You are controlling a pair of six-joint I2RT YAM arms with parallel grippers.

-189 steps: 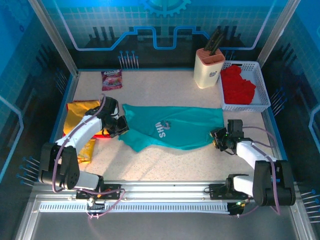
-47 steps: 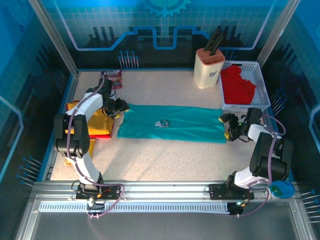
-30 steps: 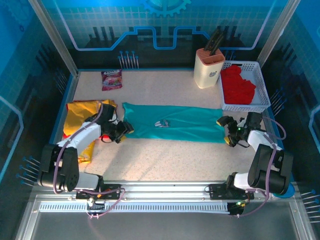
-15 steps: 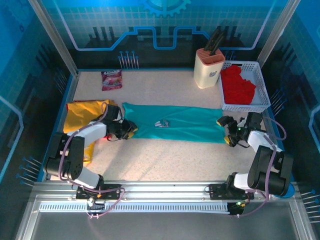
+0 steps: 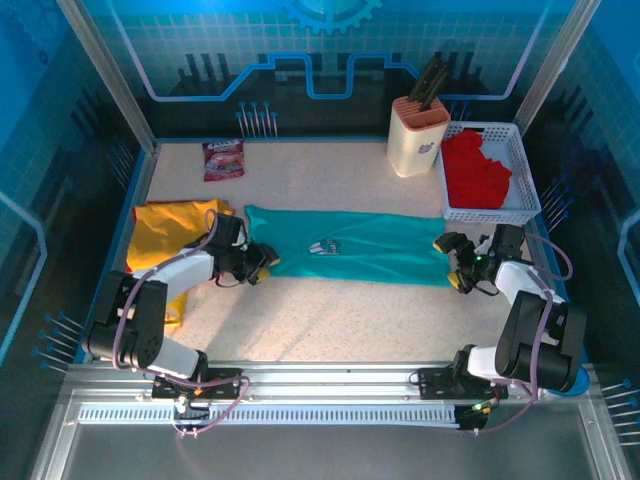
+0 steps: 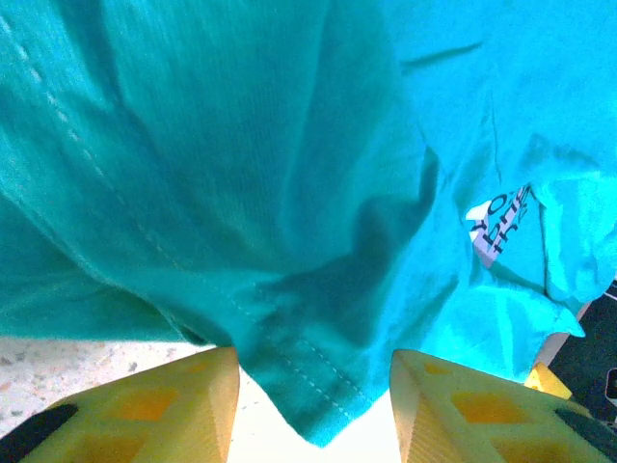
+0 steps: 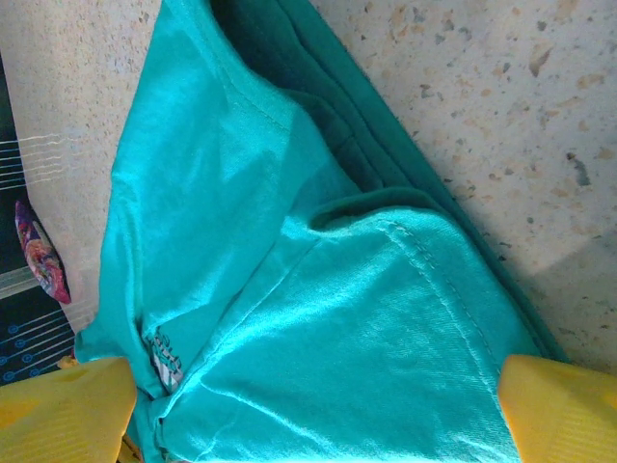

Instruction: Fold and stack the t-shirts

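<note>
Teal t-shirt (image 5: pixel 350 245) cloth pokes one hem corner between the 2 yellow fingers of the left gripper (image 6: pixel 313 386). The fingers stand apart, with table (image 6: pixel 58 362) showing beside the corner, so nothing is pinched there. Outward from that gripper the shirt spreads straight ahead, its white chest print (image 6: pixel 496 217) ahead and off to the right. It lies flat as a band, and its long axis runs from this gripper across to the right gripper (image 5: pixel 450 262) at the opposite short end. That gripper's fingers are spread wide over the layered edge and grip nothing. Each arm is nearest its own end, so the coming pinch probably needs only a close on the cloth directly ahead. Behind the left gripper lies the yellow t-shirt (image 5: pixel 165 225).
</note>
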